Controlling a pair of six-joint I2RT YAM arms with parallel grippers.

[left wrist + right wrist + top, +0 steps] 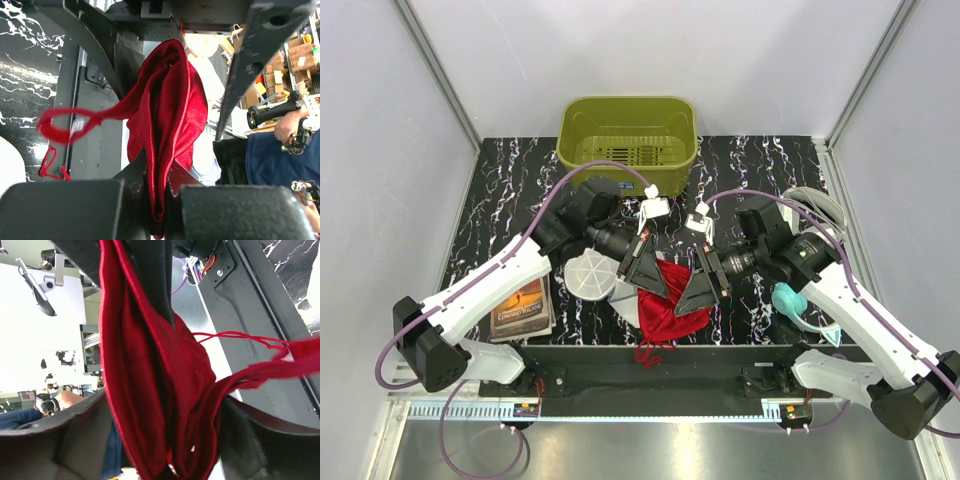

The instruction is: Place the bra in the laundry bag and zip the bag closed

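The red bra hangs bunched between my two grippers, above the table's front edge, with a thin strap dangling below. My left gripper is shut on its upper left part; in the left wrist view the fabric is pinched between the jaws of that gripper. My right gripper is closing on the other side; in the right wrist view the bra fills the gap between the jaws of that gripper. The white round mesh laundry bag lies flat on the table left of my left gripper.
An olive-green basket stands at the back centre. A book lies front left. A teal rounded item lies under the right arm, and a white bowl-like item with a grey rim is at the right edge.
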